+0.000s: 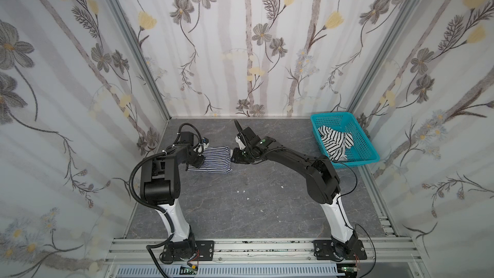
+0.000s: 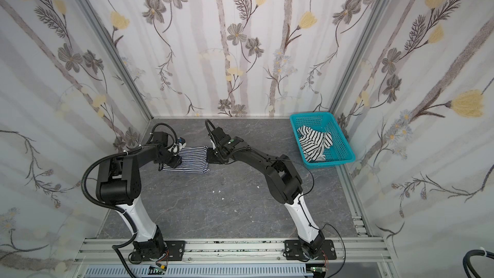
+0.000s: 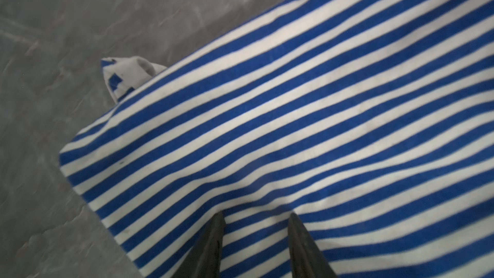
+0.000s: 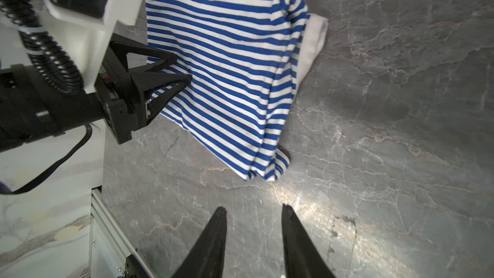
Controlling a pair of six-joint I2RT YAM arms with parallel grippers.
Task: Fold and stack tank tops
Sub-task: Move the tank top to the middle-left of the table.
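The near middle of the marble tabletop (image 1: 254,204) is almost bare, I see, so a gripper passes there freely. The turquoise basket (image 1: 358,164) fills the far right corner. The left gripper (image 4: 184,68) stands over the folded navy-striped tank top (image 4: 227,76), blocking that side.

Interior of the enclosure. A back wall (image 1: 240,49) and two side walls (image 1: 53,102) carry pale striped paper with grey and yellow flowers on dark stems. Aluminium posts (image 1: 135,49) mark the rear corners. The desk (image 1: 254,196) is dark grey and marble-veined, with a few white flecks (image 1: 243,191) near its middle. An aluminium rail (image 1: 267,247) borders its near edge. Light is diffuse; the right wrist view shows a soft glare (image 4: 294,196) on the desk.
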